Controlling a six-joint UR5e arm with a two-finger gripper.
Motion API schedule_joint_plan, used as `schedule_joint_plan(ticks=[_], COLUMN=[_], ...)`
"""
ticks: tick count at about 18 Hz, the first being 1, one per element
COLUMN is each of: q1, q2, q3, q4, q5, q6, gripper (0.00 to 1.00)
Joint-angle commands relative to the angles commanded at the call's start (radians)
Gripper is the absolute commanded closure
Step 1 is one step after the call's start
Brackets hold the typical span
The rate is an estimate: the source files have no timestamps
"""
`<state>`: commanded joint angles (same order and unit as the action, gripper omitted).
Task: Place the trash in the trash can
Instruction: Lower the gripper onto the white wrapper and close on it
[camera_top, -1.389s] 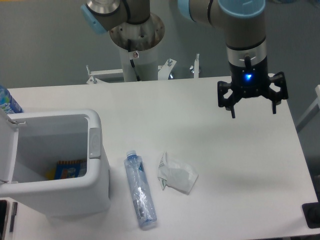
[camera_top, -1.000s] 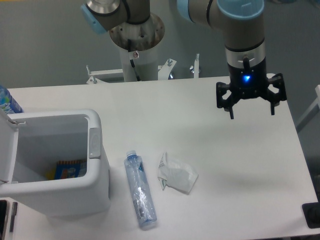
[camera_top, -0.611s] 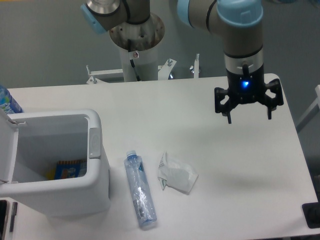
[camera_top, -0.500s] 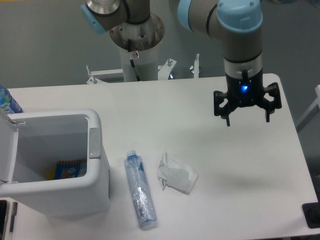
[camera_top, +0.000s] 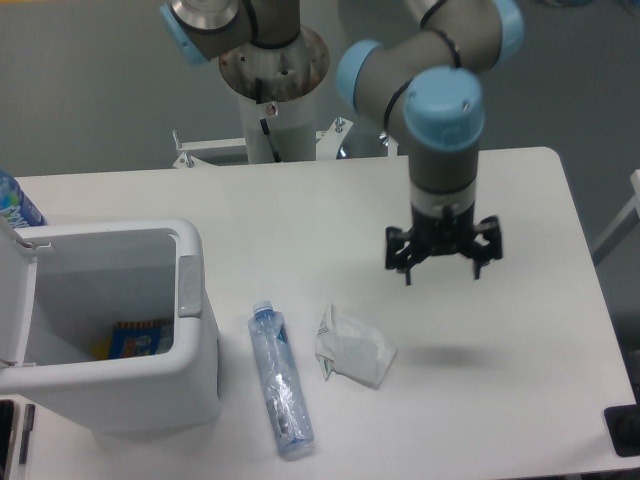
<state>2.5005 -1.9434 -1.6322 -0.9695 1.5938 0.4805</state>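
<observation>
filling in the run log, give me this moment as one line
tool: open, empty, above table | wrapper: on table | bottle: on table beside trash can | trash can: lid open | binned: neither piece

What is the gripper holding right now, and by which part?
Nothing. The gripper hangs open and empty above the table, while the crumpled white wrapper and the crushed plastic bottle both lie untouched on the tabletop.
</observation>
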Motion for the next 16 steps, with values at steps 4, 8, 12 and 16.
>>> schedule_joint_plan(ticks=[4, 8, 12, 16], q1=[-0.003, -0.035, -0.038, -0.046], q2=[-0.038, -0.095, -0.108, -0.131], q3=[0.008, -0.001, -0.012, -0.008], q4=[0.002, 0.073, 0.098, 0.103], q5=[-0.107, -0.107, -0.106, -0.103], q6=[-0.109, -0.16, -0.187, -0.192], gripper=[0.0, 0.0, 0.0, 0.23])
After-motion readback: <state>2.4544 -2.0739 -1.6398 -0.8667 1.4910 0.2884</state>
